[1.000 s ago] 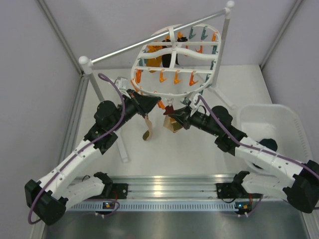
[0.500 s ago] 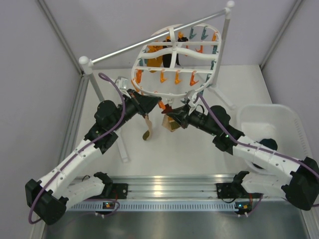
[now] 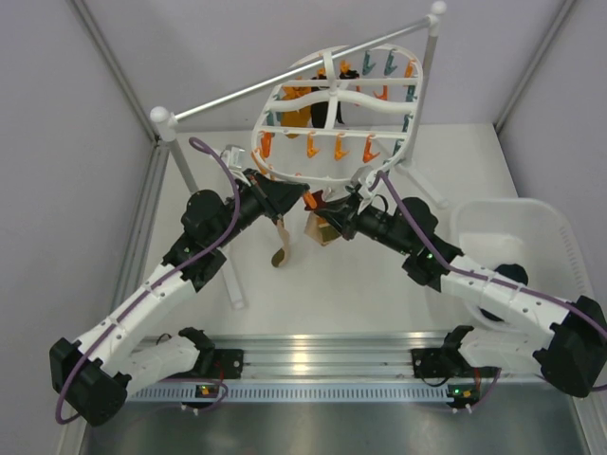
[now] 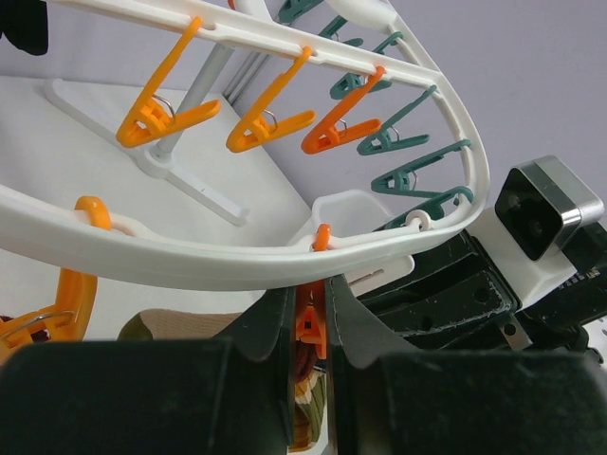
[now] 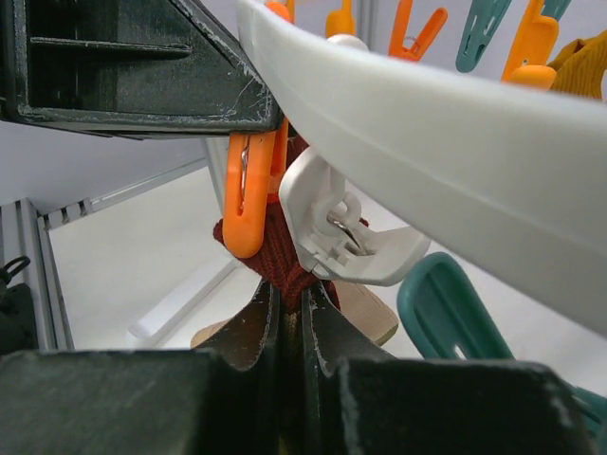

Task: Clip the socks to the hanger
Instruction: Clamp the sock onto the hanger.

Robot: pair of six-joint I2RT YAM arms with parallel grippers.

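The left gripper (image 4: pixel 309 334) is squeezing 1 near orange peg (image 5: pixel 248 194) on the hanger (image 4: pixel 190 263) while the right gripper (image 5: pixel 289 305) is pinching a sock (image 5: pixel 273 251) just beneath it.

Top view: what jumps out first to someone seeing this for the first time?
The big white hanger, tilted at the back centre. Under its near rim the two arms meet. The left gripper pinches an orange peg while the right gripper holds a sock up to it.
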